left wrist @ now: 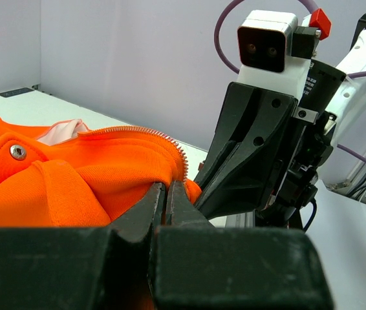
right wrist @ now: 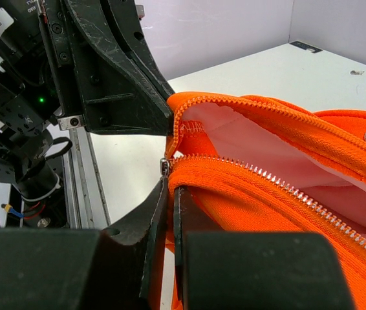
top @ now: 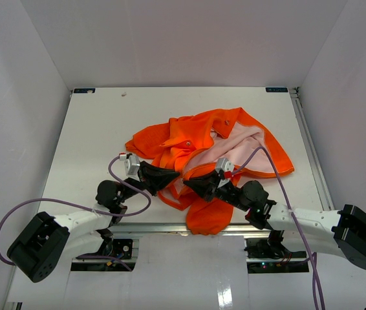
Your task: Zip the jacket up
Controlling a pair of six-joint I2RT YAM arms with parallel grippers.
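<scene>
The orange jacket (top: 196, 135) lies crumpled on the table's middle, its pale pink lining (top: 238, 145) showing and one part hanging over the near edge. My left gripper (top: 171, 178) is shut on the jacket's edge (left wrist: 73, 181) beside the zipper teeth (left wrist: 170, 139). My right gripper (top: 188, 184) faces it, almost tip to tip. It is shut on the other orange edge (right wrist: 267, 200), just below the metal zipper slider (right wrist: 164, 165). The two zipper rows (right wrist: 267, 177) lie apart, open. In each wrist view the other gripper shows close ahead: the right one (left wrist: 247, 155), the left one (right wrist: 118, 84).
The white table (top: 92, 129) is boxed in by white walls on three sides. A metal rail (top: 150, 227) runs along its near edge. Purple cables (top: 131, 200) loop off both wrists. Snap buttons (left wrist: 17, 152) sit on the jacket's fabric.
</scene>
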